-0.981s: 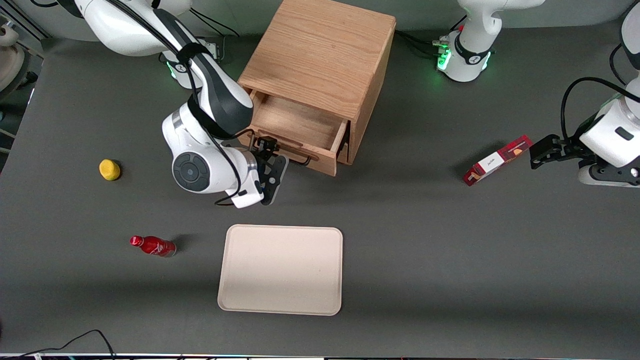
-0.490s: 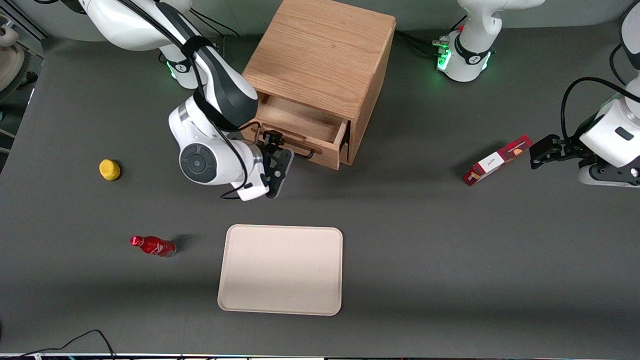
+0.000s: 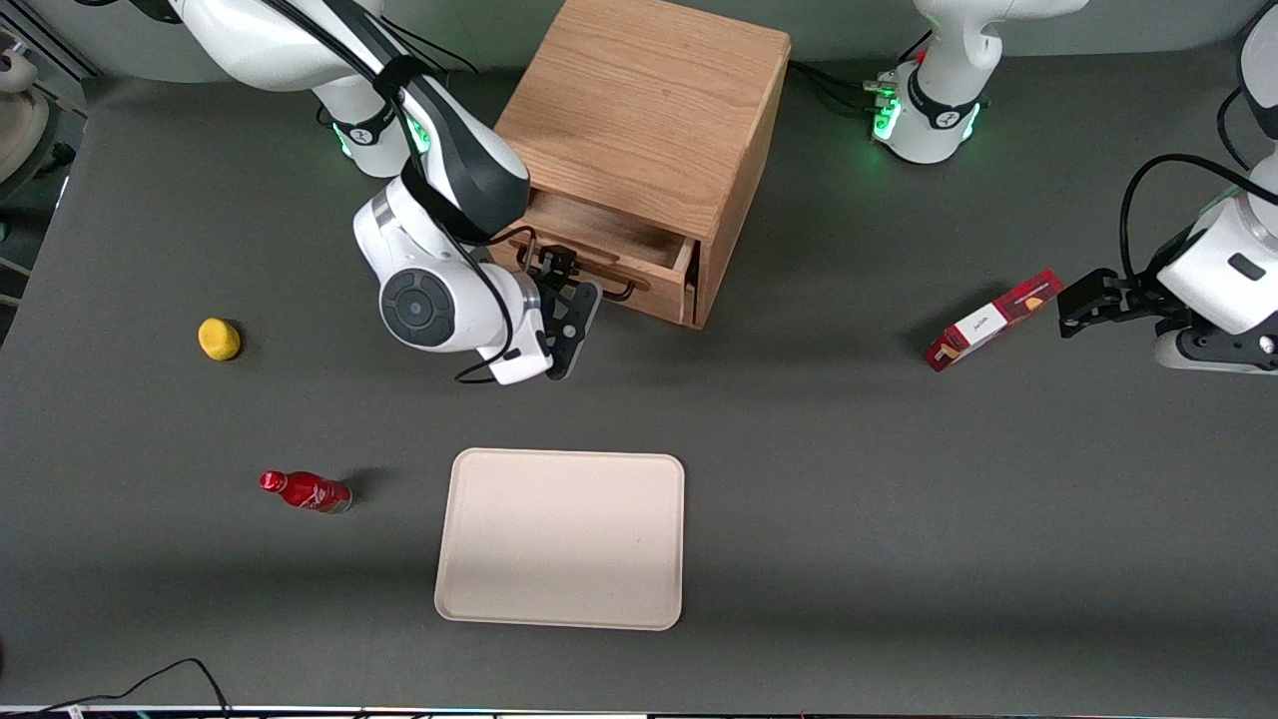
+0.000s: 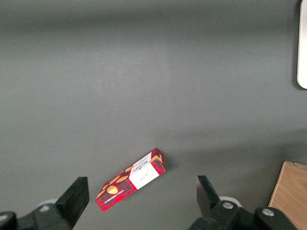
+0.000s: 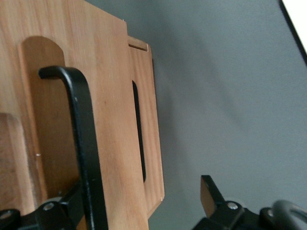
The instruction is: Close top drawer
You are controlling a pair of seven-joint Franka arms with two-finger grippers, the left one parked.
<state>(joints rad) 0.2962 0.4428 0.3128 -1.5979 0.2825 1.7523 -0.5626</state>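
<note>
The gripper point(image 3: 555, 272) sits at the front panel of the top drawer point(image 3: 611, 258), on the end of that panel toward the working arm. In the right wrist view its jaws stand spread wide, with one finger point(image 5: 64, 206) against the base of the black wire handle point(image 5: 84, 139) and the other finger point(image 5: 211, 194) out in free air over the table point(image 3: 899, 519). Nothing is clasped between them; contact is at the handle side only.

The top drawer stands partly open in the oak cabinet point(image 3: 649, 110), with a narrow strip of its floor showing. Its front panel projects just past the cabinet face.

Readable writing: none. The red box point(image 4: 130, 179) carries a white label with small print that cannot be made out. The red bottle point(image 3: 305, 490) shows a white mark, also illegible.

Open room: bare table lies between the drawer front and the cream tray point(image 3: 559, 539), which is nearer the front camera. The yellow object point(image 3: 219, 339) and the red bottle lie toward the working arm's end, well apart from the cabinet. The red box lies toward the parked arm's end, also well apart.
</note>
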